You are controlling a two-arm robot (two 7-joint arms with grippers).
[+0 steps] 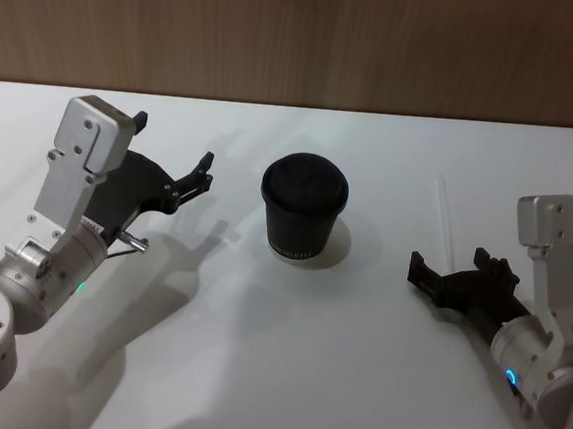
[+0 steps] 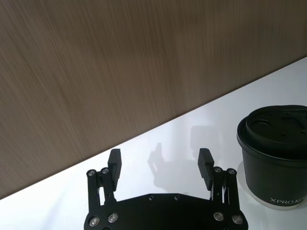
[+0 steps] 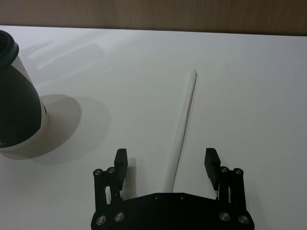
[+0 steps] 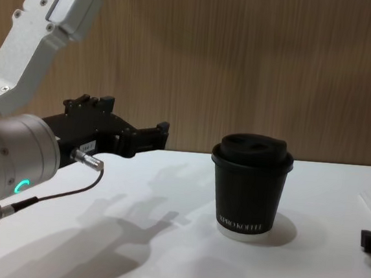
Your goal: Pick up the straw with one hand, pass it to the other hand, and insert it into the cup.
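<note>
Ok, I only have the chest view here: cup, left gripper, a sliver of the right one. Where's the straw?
Observer: The straw lies flat on the table, to the right of the cup.
Operator: Is anything holding it?
Observer: No. The right gripper is open, with the straw's near end between its fingers, not gripped.
Operator: And the other arm?
Observer: The left gripper is open and empty, left of the cup.
</note>
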